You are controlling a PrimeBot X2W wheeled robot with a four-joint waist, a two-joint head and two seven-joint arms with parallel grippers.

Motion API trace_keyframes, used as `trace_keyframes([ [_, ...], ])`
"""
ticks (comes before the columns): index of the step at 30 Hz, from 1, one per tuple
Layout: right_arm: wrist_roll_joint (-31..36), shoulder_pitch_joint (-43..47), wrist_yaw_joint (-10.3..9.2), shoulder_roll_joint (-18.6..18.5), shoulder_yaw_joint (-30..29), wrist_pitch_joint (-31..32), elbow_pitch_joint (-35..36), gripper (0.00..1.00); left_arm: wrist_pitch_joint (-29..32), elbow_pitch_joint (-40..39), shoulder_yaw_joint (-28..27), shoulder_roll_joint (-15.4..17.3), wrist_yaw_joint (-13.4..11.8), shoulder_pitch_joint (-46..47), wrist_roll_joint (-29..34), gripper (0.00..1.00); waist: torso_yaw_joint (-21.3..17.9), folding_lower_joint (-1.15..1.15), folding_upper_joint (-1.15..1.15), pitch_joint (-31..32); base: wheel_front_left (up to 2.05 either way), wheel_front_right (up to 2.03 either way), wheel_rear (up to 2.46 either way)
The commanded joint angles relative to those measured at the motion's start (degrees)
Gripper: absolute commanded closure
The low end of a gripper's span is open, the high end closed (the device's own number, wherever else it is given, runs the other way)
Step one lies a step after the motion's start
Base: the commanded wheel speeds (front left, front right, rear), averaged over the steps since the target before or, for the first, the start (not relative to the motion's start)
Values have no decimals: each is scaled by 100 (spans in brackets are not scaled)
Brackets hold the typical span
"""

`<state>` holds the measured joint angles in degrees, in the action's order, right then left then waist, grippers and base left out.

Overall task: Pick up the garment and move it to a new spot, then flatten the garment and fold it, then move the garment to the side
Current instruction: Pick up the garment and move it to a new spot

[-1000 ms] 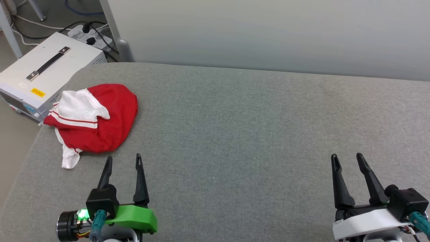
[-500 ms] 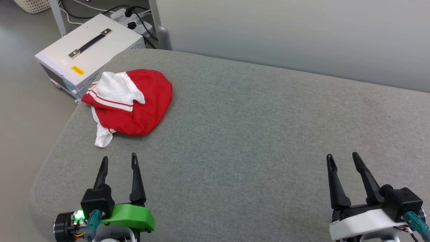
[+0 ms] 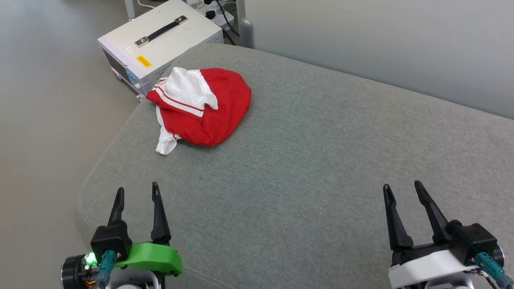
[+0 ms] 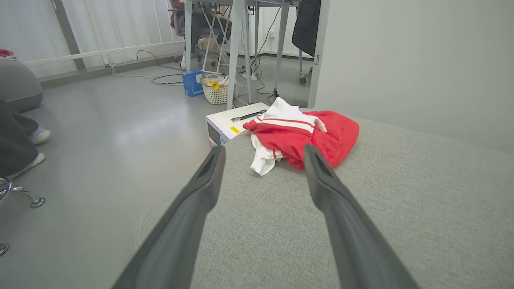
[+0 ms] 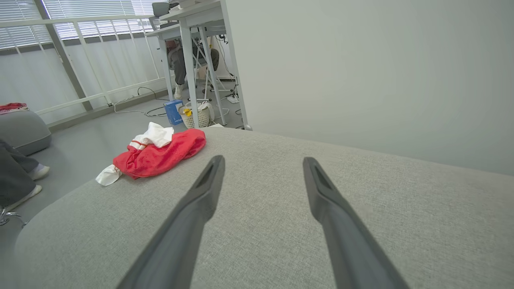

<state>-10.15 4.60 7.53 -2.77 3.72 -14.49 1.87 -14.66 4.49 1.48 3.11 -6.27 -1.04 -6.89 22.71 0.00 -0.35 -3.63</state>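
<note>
Bright, even and diffuse throughout; lit from the white slatted window blinds (image 5: 100, 7), slightly washed out there. Only a thin soft shadow under the crumpled red jersey garment with white sleeves (image 3: 217, 116) on the grey woven-fabric cushion (image 3: 321, 160). Broad pale sheen on the smooth grey floor (image 4: 120, 120). Crisp in the head view. Strong wide-angle bending toward the wrist-view edges; long dark fingers (image 4: 200, 192) soft-edged, close to the lens.
</note>
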Motion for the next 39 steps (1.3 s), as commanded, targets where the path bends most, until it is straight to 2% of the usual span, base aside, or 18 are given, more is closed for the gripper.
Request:
trace_keyframes([
  [1, 46, -38, -4, -10, 1, -51, 30, 0, -34, -17, -9, -24, -14, 24, -62, 0, 195, 0, 35, -43, 0, 0, 0],
  [12, 142, -110, -4, -10, 71, -51, 34, 0, -34, 15, -181, -24, 53, 138, -70, 0, 350, 0, 35, -149, 0, 0, 0],
  [18, 321, -242, -4, -10, 79, -51, 92, 0, -34, 16, -582, 87, 451, 858, -61, 0, 238, 0, 35, -434, 0, 0, 0],
  [23, 541, -423, -4, -28, 55, -51, 178, 0, -34, 234, -956, 409, 845, 1853, -149, 0, 76, 0, 35, -796, 0, 0, 0],
  [25, 587, -511, -4, -75, 42, -51, 236, 0, -34, 291, -1040, 601, 940, 2275, -69, 0, 6, 0, 35, -969, 0, 0, 0],
  [30, 627, -741, -4, -219, 30, -51, 392, 0, -34, 581, -1107, 833, 1156, 3195, -207, 0, -135, 0, 35, -1391, 0, 0, 0],
  [35, 672, -973, -4, -323, 100, -51, 532, 0, 56, 1433, -971, 1195, 1312, 4188, -510, 0, -277, 0, 35, -1722, 0, 0, 0],
  [39, 703, -1121, -4, -402, 134, -51, 666, 0, 696, 1983, -662, 1453, 1366, 4849, -982, 0, -375, 0, 35, -1957, 0, 0, 0],
])
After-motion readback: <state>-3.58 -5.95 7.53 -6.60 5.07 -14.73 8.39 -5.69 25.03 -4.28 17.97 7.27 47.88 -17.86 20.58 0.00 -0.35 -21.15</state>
